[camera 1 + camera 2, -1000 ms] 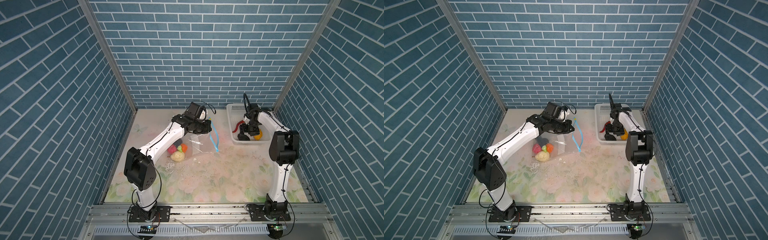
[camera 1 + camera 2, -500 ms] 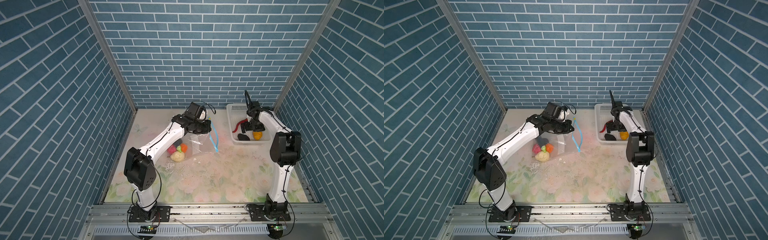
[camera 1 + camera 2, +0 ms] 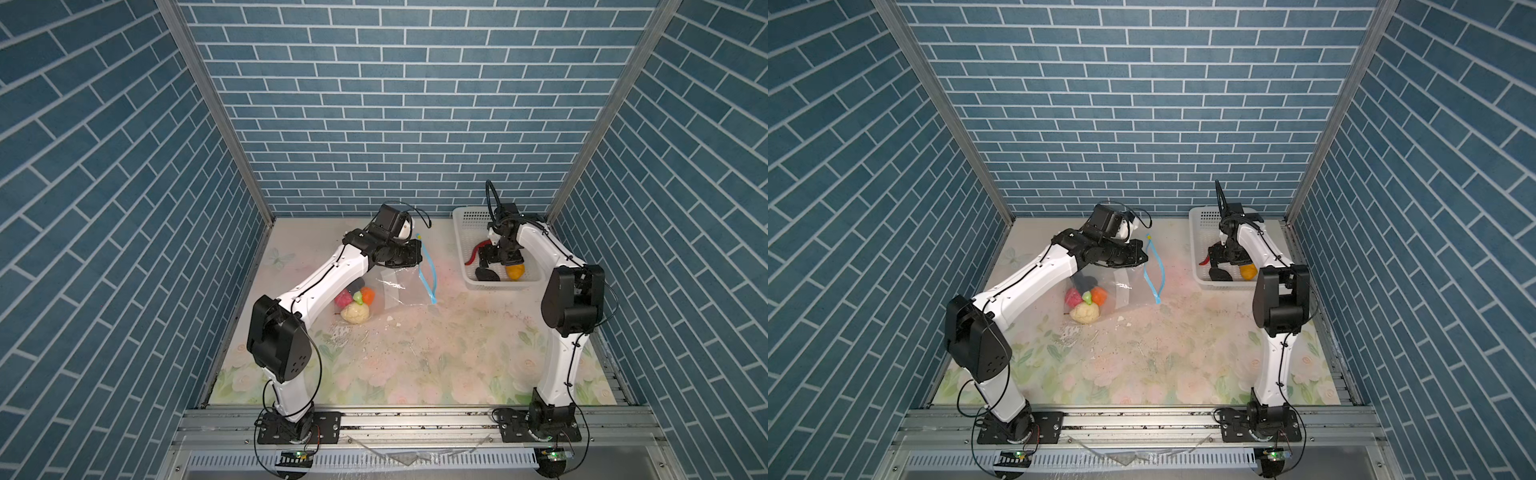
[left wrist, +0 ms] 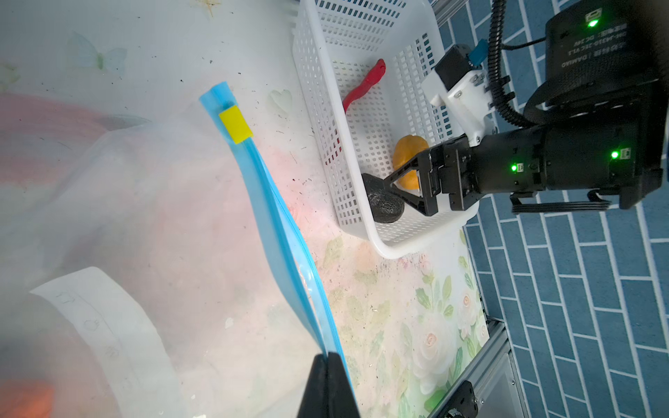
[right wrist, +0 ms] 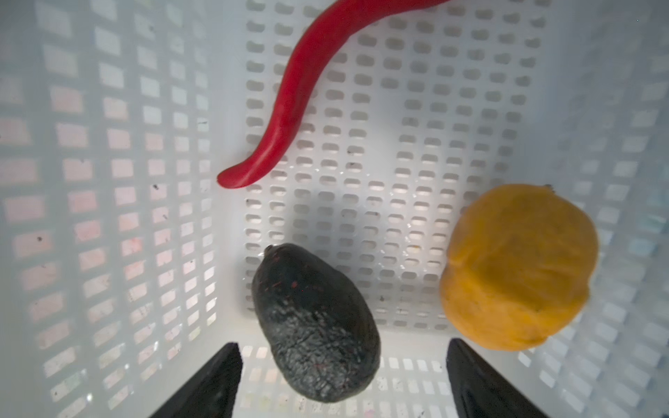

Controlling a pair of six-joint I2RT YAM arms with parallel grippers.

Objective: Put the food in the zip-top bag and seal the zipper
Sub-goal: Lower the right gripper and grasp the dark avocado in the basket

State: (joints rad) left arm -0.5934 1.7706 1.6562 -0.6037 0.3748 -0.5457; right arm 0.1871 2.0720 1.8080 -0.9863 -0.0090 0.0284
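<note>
A: Zip-top bag (image 3: pixel 399 291) logged centre frame in both top views; pink, orange and cream lumps (image 3: pixel 355 305) seen inside. Zipper (image 4: pixel 275 217) is pinched by the left gripper (image 4: pixel 327 362).
B: Right gripper (image 5: pixel 342 345)?
A: Spread wide over the black lump (image 5: pixel 315 322) (nothing held), inside the white basket (image 3: pixel 461 245), upper right.

zipper (image 4: pixel 277 213) light blue | basket (image 4: pixel 313 90) white perforated | chili (image 5: pixel 307 79) red | lump (image 5: pixel 315 325) black
</note>
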